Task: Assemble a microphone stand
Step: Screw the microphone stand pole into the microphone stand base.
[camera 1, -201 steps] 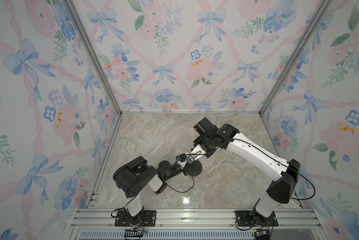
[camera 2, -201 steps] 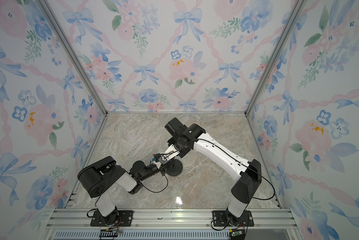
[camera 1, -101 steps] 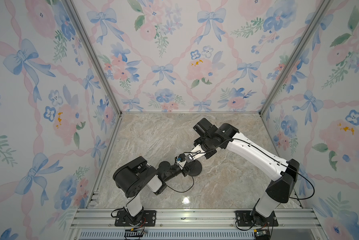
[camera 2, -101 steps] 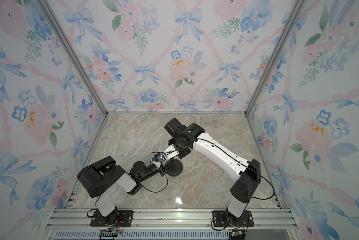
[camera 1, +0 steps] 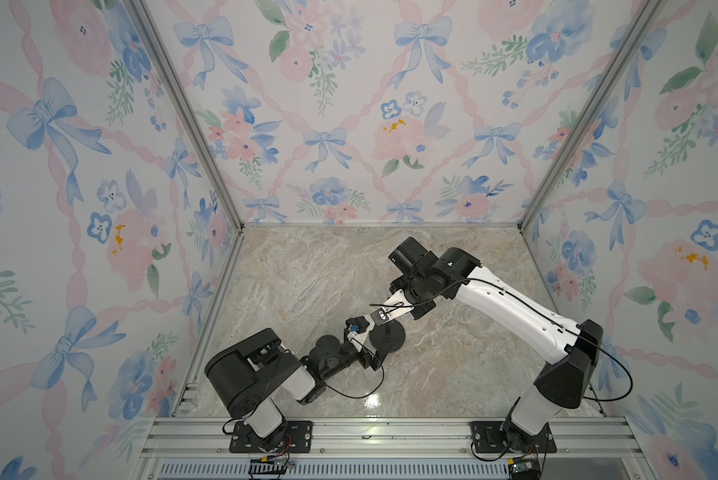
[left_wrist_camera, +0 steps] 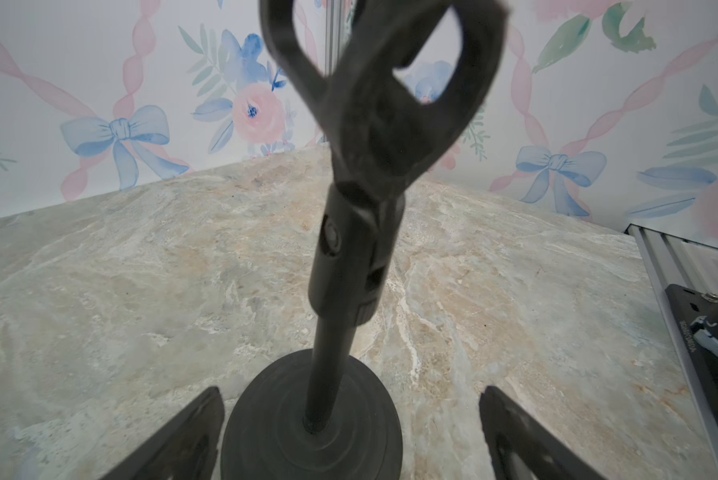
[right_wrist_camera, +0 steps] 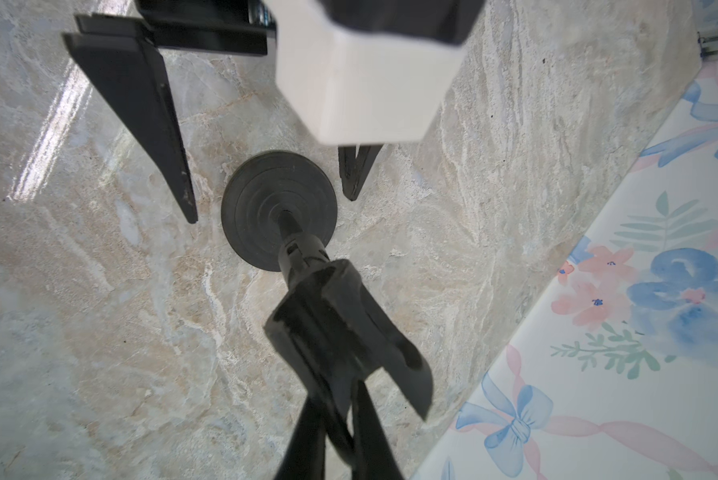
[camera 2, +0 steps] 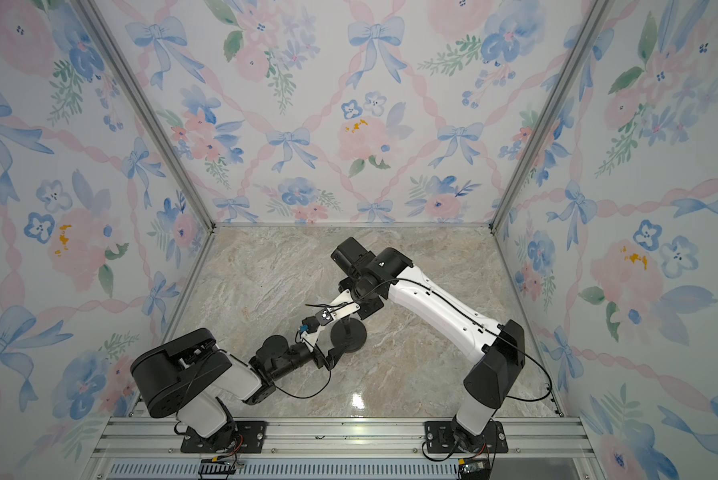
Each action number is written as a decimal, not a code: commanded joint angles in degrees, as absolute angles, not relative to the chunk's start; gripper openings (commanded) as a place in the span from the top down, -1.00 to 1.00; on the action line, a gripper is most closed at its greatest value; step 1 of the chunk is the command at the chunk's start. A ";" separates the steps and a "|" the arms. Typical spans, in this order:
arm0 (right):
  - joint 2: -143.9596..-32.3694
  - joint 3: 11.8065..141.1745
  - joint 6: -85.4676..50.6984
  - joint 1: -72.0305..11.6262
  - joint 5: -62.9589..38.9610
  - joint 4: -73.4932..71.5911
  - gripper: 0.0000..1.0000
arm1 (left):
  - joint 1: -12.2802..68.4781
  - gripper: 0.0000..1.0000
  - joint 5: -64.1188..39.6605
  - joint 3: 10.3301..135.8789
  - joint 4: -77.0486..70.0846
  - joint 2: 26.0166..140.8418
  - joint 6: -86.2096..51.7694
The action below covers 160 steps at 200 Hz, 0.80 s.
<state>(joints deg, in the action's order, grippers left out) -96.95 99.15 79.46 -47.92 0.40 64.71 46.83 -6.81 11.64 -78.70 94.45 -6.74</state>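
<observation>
Black microphone stand point(camera 1: 390, 338) assembled: rod point(left_wrist_camera: 331, 365) upright in disc base point(left_wrist_camera: 266, 419), clip head point(left_wrist_camera: 370, 104) up.

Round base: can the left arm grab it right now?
No: the left gripper is open, but its jaws are too high, well above the round base.

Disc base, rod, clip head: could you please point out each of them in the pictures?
disc base point(right_wrist_camera: 249, 208), right wrist view, on its ringed top face.
rod point(left_wrist_camera: 330, 365), left wrist view, on the lower shaft above the base.
clip head point(left_wrist_camera: 365, 116), left wrist view, on its solid middle.
</observation>
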 commanded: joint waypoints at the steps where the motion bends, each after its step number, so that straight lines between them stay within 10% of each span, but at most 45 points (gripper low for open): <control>1: -96.08 96.50 77.36 -46.81 -1.74 65.01 0.74 | 47.11 -0.96 -5.39 13.78 -73.71 97.40 -8.22; 160: -92.03 91.14 64.33 -45.89 -2.54 61.63 0.80 | 50.89 -0.79 -0.48 17.84 -64.51 102.73 0.94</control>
